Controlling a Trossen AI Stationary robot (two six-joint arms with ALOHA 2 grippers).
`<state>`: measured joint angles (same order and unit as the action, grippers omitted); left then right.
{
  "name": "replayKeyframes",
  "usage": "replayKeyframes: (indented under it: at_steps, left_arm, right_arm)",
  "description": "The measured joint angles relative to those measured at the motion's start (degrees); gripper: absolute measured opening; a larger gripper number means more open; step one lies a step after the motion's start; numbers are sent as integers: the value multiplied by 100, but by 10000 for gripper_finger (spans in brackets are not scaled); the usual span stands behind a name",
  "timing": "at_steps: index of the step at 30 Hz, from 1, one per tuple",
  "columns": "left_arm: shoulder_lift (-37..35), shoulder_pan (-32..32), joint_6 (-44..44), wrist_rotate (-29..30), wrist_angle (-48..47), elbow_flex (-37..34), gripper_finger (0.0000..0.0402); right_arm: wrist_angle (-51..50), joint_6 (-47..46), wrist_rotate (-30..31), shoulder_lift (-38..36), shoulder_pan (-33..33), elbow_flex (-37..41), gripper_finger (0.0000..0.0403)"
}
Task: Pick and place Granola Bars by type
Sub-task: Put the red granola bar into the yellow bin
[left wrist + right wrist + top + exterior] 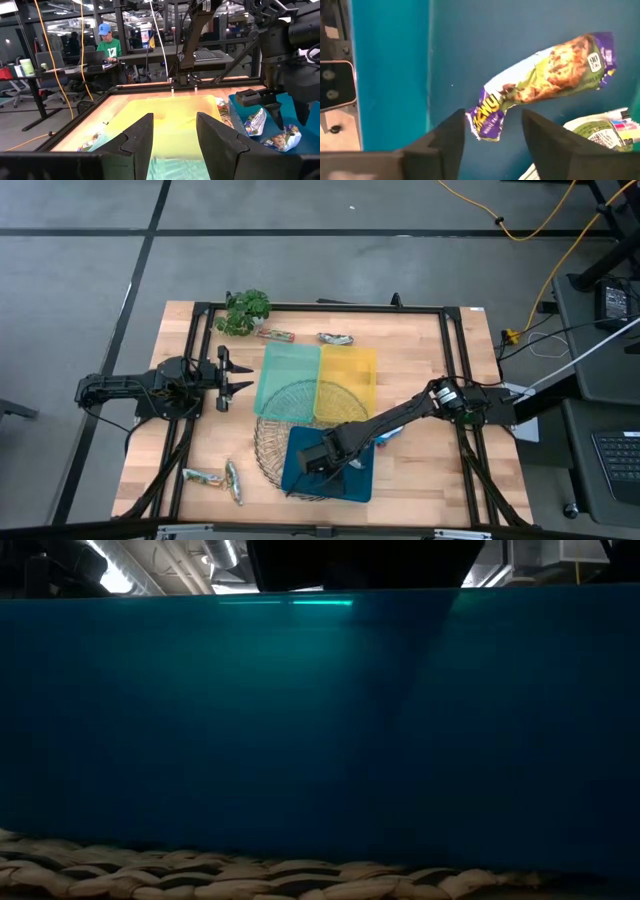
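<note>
Since the granola bars [547, 82] are light, flat and sealed in slick, crinkly foil, each is best pinched across its firm middle, not by the floppy crimped ends. Right gripper [492, 137] hovers with fingers apart and empty above one lying in the blue tray [300, 478] near the surface's front edge. Left gripper [172, 132] waits half-open and empty by the left edge; more bars lie near the front-left corner and back edge.

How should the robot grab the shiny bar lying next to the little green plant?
Come straight down on the granola bar beside the plant and pinch across its narrow middle. It lies flat and long on bare table, so the short sides fit between the left tool, probably the nearer arm.
</note>
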<state>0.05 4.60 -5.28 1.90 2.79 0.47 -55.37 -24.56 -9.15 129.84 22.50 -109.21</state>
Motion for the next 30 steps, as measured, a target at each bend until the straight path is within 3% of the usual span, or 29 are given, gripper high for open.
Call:
replayKeyframes:
  at_steps: [4, 8, 16, 23, 30]
  left_arm:
    - [0, 0, 0, -1, 0, 0, 143]
    - [-2, 1, 0, -1, 2, 0, 143]
    - [0, 1, 0, -1, 0, 0, 143]
    - [0, 1, 0, -1, 0, 0, 143]
    - [0, 2, -1, -1, 2, -1, 143]
  right_arm:
    - [-148, -251, 19, -22, -15, 0, 243]
    - [-702, -390, 256, -157, -15, -55, 253]
    - [-1806, -699, 1218, -938, 117, -262, 227]
    - [-2747, -1032, 1441, -1660, 235, -267, 208]
    - [-3070, -966, 2323, -2285, 510, -267, 202]
